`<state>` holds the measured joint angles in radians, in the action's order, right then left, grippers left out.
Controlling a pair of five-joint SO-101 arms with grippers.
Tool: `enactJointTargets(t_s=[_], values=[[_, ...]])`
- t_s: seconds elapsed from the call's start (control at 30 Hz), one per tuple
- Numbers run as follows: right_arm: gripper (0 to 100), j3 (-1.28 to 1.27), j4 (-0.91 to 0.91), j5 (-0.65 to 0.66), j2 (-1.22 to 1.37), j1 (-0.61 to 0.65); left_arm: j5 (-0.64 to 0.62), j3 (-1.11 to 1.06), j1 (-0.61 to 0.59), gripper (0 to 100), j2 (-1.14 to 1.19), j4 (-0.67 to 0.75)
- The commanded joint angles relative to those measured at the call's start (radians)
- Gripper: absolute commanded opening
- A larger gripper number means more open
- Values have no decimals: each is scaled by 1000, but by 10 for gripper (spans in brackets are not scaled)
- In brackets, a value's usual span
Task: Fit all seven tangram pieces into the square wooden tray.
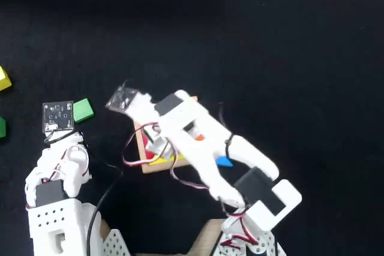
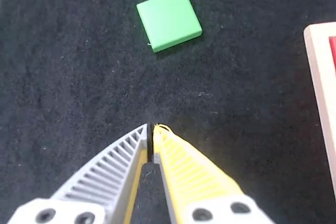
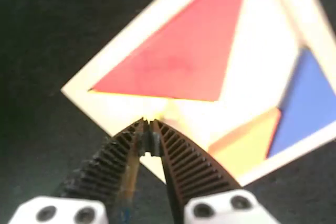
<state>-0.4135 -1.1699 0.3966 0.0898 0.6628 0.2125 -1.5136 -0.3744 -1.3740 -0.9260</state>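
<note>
The square wooden tray (image 3: 100,106) holds a large red triangle (image 3: 178,56), a blue piece (image 3: 307,98) and an orange piece (image 3: 249,142). My right gripper (image 3: 148,125) is shut, its tips just over the tray's near rim, with a yellow sliver beside them. In the high view the right arm (image 1: 198,136) covers most of the tray (image 1: 142,148). A green square (image 2: 169,18) lies on the cloth ahead of my left gripper (image 2: 150,128), which is shut and empty. The same green square (image 1: 83,111) sits next to the left arm's camera board.
At the left edge of the black cloth lie a yellow piece (image 1: 3,79) and a green piece (image 1: 2,127). A blue bit (image 1: 223,161) peeks from under the right arm. The tray rim (image 2: 320,77) stands to one side of the left gripper.
</note>
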Motion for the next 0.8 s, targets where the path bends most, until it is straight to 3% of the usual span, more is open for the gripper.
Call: enactJointTargets(t_s=[0.0, 0.3, 0.53, 0.77], values=[[11, 56, 37, 11, -4, -43, 11, 2, -8, 30, -26, -8], [11, 71, 54, 11, -5, -77, 12, 1, -8, 30, -31, -9], [11, 73, 20, 11, 8, -2, 12, 1, -8, 30, -32, -9], [11, 166, 12, 3, 157, -57, 12, -1, -8, 30, -32, -9]])
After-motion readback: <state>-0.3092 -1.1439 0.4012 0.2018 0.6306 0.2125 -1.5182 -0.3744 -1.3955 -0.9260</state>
